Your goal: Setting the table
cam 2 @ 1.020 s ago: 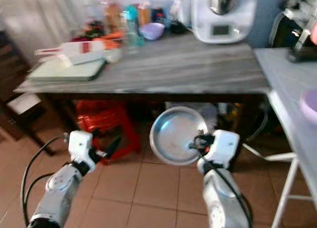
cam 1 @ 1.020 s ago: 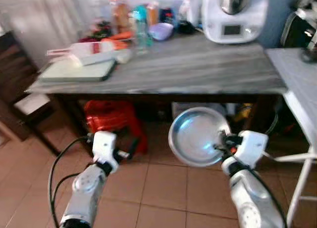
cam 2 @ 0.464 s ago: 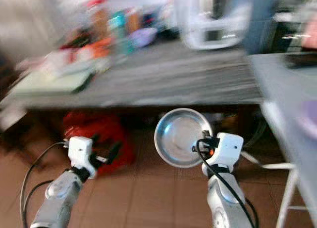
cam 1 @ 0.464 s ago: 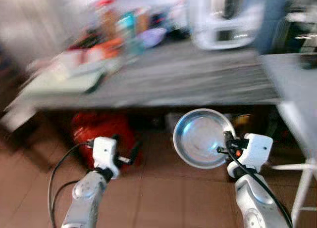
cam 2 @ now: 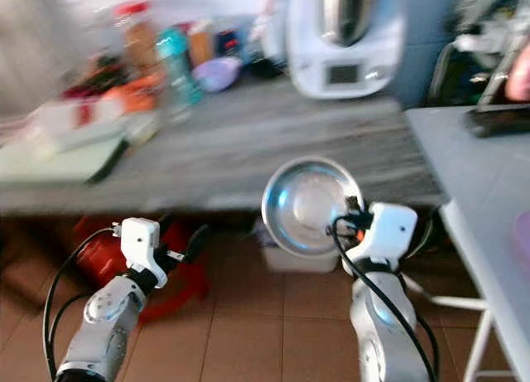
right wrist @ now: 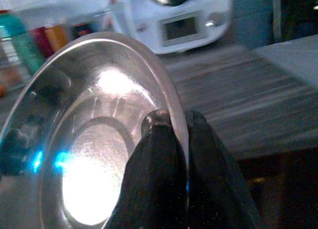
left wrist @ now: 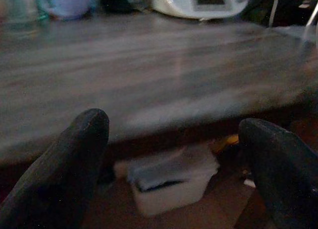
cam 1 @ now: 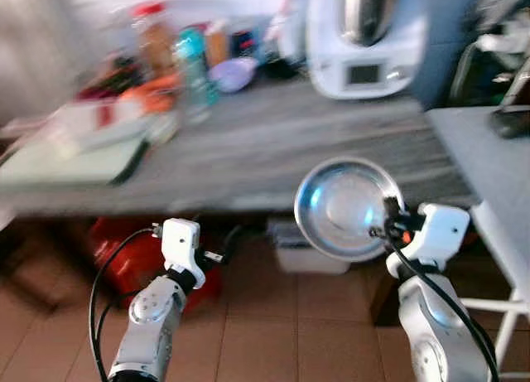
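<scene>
Task is barely started by my read: the steel plate (cam 1: 346,206) is not on any surface yet, so nothing is visibly laid. The right tool (right wrist: 171,134) is clenched on the plate's rim, fingers pinching the edge, plate tilted up nearly on edge with its hollow face toward the head camera. It hangs in the air in front of the grey worktop (cam 1: 273,142), about level with that worktop's front edge, toward its right corner. The right arm is bent up with the wrist raised. The left tool (cam 2: 192,243) is released, holding nothing; its two fingers (left wrist: 64,174) stand wide apart, pointed at the worktop's front edge, arm held low and forward. Worktop's back edge is crowded: white kitchen machine (cam 1: 364,34), purple bowl (cam 1: 233,72), bottles (cam 1: 190,63), and a green cutting board (cam 1: 66,160) near the left corner. The middle stretch looks bare, a plausible landing spot. A second lighter worktop (cam 1: 489,158) stands to the right. Still left: set the plate down flat, let go, then any further pieces. Head views are blurred, so finer detail is unclear.
</scene>
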Robot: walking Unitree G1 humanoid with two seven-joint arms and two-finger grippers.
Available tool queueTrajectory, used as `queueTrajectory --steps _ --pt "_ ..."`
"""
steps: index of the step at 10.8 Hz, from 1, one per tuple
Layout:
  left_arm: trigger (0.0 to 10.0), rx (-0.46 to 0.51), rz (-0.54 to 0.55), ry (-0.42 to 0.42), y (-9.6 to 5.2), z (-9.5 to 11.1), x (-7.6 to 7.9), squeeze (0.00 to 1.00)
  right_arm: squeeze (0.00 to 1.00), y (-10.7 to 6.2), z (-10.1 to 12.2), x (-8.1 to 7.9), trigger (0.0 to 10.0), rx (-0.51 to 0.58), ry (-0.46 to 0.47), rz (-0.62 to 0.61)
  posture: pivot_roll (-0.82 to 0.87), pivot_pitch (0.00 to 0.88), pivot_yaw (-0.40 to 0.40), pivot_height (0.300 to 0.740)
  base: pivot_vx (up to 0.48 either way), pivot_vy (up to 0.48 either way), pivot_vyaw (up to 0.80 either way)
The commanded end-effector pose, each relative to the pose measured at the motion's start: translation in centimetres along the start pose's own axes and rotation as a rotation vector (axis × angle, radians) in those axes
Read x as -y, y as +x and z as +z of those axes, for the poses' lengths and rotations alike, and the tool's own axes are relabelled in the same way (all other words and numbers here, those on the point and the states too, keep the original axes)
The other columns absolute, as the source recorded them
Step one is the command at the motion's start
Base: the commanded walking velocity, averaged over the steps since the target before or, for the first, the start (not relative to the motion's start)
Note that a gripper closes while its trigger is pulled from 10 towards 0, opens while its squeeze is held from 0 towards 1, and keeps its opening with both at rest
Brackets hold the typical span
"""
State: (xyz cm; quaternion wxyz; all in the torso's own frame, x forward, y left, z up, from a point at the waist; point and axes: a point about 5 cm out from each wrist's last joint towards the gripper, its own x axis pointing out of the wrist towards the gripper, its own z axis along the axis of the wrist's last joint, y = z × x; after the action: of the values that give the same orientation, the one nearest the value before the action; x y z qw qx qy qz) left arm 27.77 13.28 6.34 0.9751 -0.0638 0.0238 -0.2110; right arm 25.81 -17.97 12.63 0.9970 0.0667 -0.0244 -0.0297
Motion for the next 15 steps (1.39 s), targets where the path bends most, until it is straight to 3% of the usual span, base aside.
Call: queueTrajectory --steps 1,4,6,10,11,14,15 --pt "10.0 0.003 -0.008 -0.005 0.3 0.1 0.4 0.0 0.0 0.0 0.5 0.4 10.0 0.011 -0.014 -0.008 0.0 0.0 0.088 0.74 0.48 0.0 0.0" --pt "10.0 0.031 0.008 -0.031 0.9 0.3 1.1 0.0 0.0 0.6 1.7 0.4 10.0 0.056 -0.036 0.018 -0.01 0.0 0.059 0.74 0.48 0.0 0.0" --pt "10.0 0.055 0.033 -0.014 1.2 1.0 0.9 0.0 0.0 1.1 2.1 0.7 10.0 0.073 0.002 0.002 -0.01 0.0 0.063 0.74 0.172 0.0 0.0" --pt "10.0 0.107 0.126 0.123 0.5 2.6 -1.1 0.0 0.0 1.4 1.0 0.6 10.0 0.04 0.061 -0.014 0.01 0.0 0.085 0.74 0.0 0.0 0.0" --pt "10.0 0.115 0.128 0.175 0.1 3.0 -1.4 0.0 0.0 1.4 0.8 0.4 10.0 0.033 0.063 -0.009 0.01 0.0 0.09 0.74 0.0 0.0 0.46" --pt "10.0 0.096 0.103 0.211 -0.7 2.7 -1.6 0.0 0.0 1.7 0.5 0.3 10.0 0.029 0.092 -0.018 0.03 0.0 0.095 0.74 0.0 0.0 0.63" --pt "10.0 0.092 0.05 0.232 -0.9 2.7 -1.3 0.0 0.0 2.1 0.6 0.3 10.0 0.027 0.093 -0.015 0.03 0.0 0.097 0.74 0.0 0.0 0.0"
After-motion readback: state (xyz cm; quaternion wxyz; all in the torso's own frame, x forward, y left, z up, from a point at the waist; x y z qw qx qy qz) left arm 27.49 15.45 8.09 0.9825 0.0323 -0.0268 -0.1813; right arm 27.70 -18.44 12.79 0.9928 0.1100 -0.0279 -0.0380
